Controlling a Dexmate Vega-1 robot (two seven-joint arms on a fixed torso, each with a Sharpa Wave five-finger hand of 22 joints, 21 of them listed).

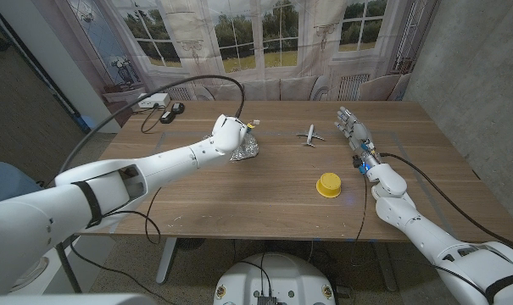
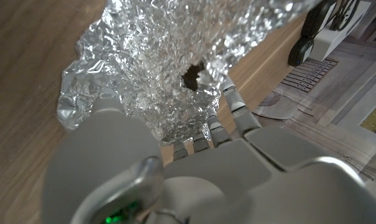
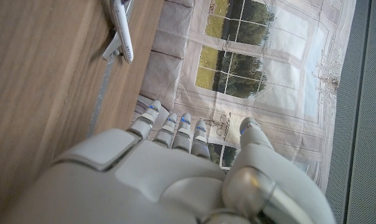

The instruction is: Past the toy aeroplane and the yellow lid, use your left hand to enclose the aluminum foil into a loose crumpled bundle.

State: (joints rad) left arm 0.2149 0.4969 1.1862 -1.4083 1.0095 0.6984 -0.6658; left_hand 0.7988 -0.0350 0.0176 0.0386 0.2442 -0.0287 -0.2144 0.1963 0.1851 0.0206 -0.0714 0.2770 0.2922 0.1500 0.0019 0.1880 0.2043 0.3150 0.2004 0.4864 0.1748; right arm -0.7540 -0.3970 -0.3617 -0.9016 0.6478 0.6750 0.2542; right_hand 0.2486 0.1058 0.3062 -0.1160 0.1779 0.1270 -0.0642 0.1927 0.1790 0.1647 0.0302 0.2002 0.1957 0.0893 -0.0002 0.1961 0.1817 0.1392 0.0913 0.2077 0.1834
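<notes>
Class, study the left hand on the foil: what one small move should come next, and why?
Probably curl the left hand's fingers gently further inward. The aluminum foil is already crinkled and the hand is on it, but a loose flap spreads over the table beyond the hand, so the bundle looks not yet enclosed.

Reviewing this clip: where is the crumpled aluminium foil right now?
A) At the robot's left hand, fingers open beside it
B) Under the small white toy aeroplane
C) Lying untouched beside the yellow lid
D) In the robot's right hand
A: the left hand is on the crumpled silver aluminium foil, and in the left wrist view its fingers are open beside the foil.
</notes>
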